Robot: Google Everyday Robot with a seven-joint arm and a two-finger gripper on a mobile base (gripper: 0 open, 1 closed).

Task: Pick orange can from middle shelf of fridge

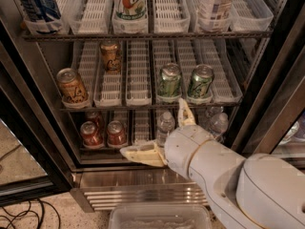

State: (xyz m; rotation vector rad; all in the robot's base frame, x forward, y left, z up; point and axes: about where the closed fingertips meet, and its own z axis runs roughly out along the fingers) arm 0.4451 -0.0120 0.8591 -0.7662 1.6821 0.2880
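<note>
While the orange can (71,86) is seen upright at the front of the leftmost lane of the middle shelf (143,108) in the fridge (124,180), the gripper (152,127) is held lower right of it, fingers spread apart, empty.

A clear plastic bin (159,216) sits at the bottom edge, its rim catching soft light. Left of the bin, the floor (71,218) is pale and speckled, and further left black cables (19,221) loop across it. Directly above the bin runs a ribbed steel grille (133,194), bright with glare from overhead. Up and to the left of the bin lies a black door frame (33,192). Above the bin, beyond the grille, the gripper (152,127) hangs with its fingers spread wide and nothing between them.
</note>
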